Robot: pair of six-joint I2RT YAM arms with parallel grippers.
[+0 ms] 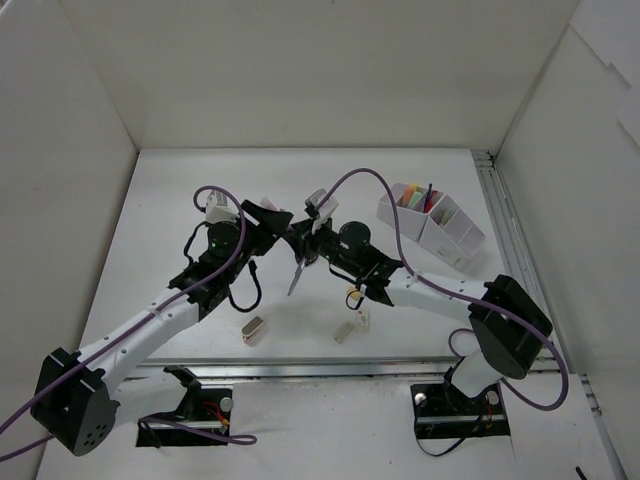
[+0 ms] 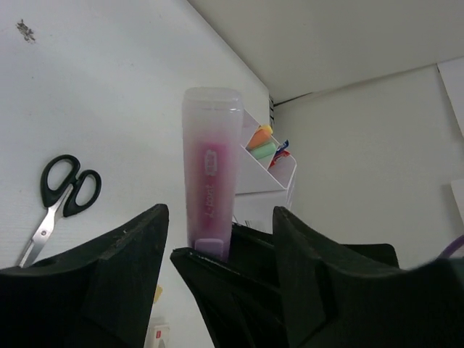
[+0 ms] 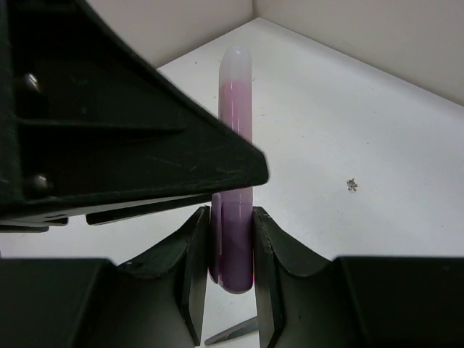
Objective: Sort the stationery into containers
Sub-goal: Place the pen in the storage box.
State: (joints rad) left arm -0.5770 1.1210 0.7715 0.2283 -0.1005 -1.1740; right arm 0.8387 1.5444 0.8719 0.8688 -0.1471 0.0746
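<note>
Transfer point sits mid-air above the white tabletop [image 1: 200, 180]: the right pincer [image 3: 230, 226] is closed on the lower end of the translucent pink plastic marker [image 3: 235, 145], whose long axis runs straight out from its fingers. The left pincer [image 2: 219, 214] straddles the same marker part-open, both fingers clear of it. The white compartmented plastic tray [image 1: 447, 240] lies beyond, well apart, on the right arm's side.

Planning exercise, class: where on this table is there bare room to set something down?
Bare: the table's far strip between back wall and arms, and its left side by the wall. Crowded: the centre, where left gripper and right gripper meet above the scissors, and small blocks by the front edge.
</note>
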